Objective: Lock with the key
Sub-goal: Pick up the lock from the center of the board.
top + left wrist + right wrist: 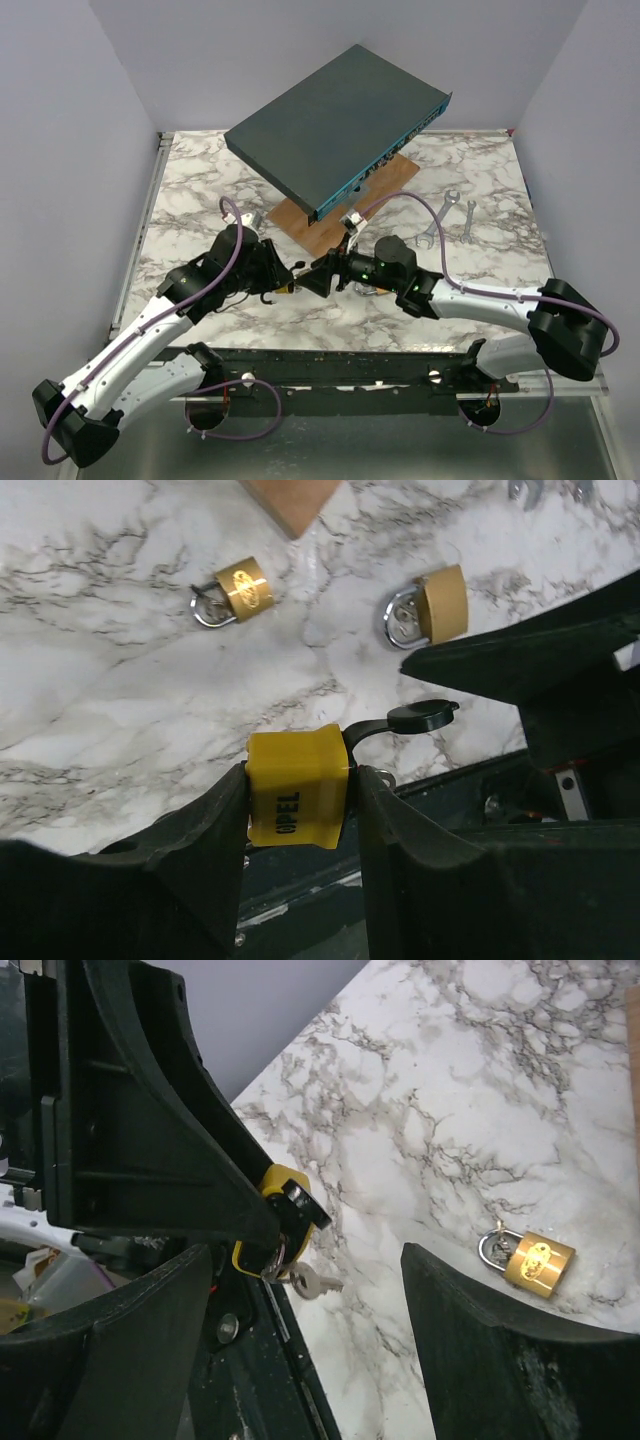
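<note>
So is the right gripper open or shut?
Open. The right gripper has its fingers spread wide apart, with the table showing between them.

Marble table (200, 190) carries 2 padlocks (243, 588), 2 wrenches (437, 217), wooden board (312, 226).

Left arm (140, 340): reaches forward and inward from its base, with the wrist raised above the tabletop.
Left gripper (284, 282): points sideways at the right gripper, its fingers (215, 830) clamped on either side of a yellow padlock (297, 785).
Right arm (480, 295): elbow folded far out to the side, forearm running low and inward.
Right gripper (305, 1252): fingers spread wide and holding nothing, their tips facing the left gripper.
Spacing: the grippers are nose to nose, just beside each other; whether they touch cannot be told.
</note>
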Available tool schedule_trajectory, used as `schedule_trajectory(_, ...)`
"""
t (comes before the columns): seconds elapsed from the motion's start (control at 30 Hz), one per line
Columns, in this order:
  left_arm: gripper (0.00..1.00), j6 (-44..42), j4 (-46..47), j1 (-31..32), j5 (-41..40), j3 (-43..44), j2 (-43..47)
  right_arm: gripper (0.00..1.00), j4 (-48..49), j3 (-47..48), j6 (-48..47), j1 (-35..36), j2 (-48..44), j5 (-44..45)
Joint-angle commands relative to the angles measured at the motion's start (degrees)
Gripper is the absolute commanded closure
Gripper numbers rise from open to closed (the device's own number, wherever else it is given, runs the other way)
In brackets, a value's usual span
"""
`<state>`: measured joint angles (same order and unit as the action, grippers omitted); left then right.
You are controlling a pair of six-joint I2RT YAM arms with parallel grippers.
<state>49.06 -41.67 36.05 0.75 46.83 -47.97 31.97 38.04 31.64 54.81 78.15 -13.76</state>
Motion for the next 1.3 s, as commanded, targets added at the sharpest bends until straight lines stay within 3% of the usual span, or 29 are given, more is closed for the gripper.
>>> schedule_trajectory(0.0, 1.00, 1.26, 2.06, 5.22, -0.28, 3.48, 0.26, 0.21, 5.01, -2.46, 0.36, 2.26, -2.51, 3.20)
schedule_trajectory(0.17, 1.00, 4.96, 3.34, 6.53, -0.24, 4.10, -0.49, 0.22, 6.92, -5.06, 1.61, 4.21, -4.39, 7.05)
schedule_trajectory(0.53, 1.00, 12.33, 2.67, 8.02, -2.99, 6.38, -3.20, 0.32, 12.34, -6.87, 4.42, 8.24, -2.60, 13.58)
schedule_trajectory(1.0, 1.00, 15.80, 3.52, 8.16, -0.76, 5.91, -4.09, 0.54, 12.86, -6.87, 6.27, 9.44, -2.63, 20.39)
schedule_trajectory(1.27, 1.00, 16.67, 3.27, 8.93, -0.76, 6.69, -4.55, 0.52, 11.80, -5.38, 7.24, 10.15, -0.25, 20.76)
